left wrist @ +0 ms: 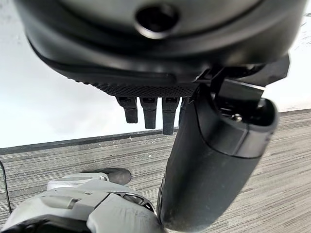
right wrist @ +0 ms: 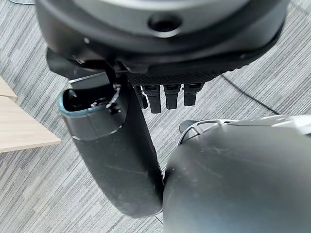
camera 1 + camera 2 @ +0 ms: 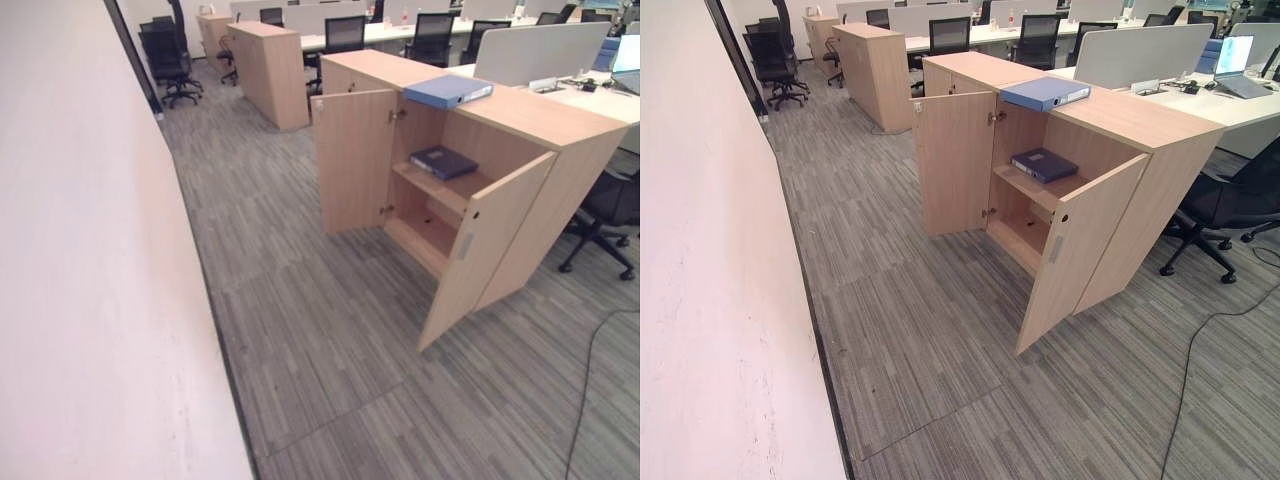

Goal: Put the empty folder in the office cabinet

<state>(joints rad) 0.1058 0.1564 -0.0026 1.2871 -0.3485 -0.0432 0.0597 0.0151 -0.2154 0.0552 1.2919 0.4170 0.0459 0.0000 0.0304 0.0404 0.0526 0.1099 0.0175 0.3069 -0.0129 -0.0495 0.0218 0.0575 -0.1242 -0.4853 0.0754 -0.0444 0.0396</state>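
A light blue folder (image 3: 450, 90) lies flat on top of the wooden office cabinet (image 3: 545, 120). Both cabinet doors stand open, the left door (image 3: 355, 160) swung wide and the right door (image 3: 485, 250) angled out toward me. On the upper shelf inside rests a dark blue folder (image 3: 1043, 164); the lower shelf looks bare. The cabinet stands a few steps ahead on the carpet. My left hand (image 1: 146, 90) hangs over the floor near a wall, fingers relaxed and holding nothing. My right hand (image 2: 165, 82) hangs over the carpet, open as well.
A white wall (image 3: 80, 250) runs along the left. A second closed wooden cabinet (image 3: 268, 72) stands farther back. A black office chair (image 3: 605, 215) sits right of the open cabinet, desks with partitions (image 3: 1140, 55) behind it, more chairs (image 3: 165, 55) at the far end.
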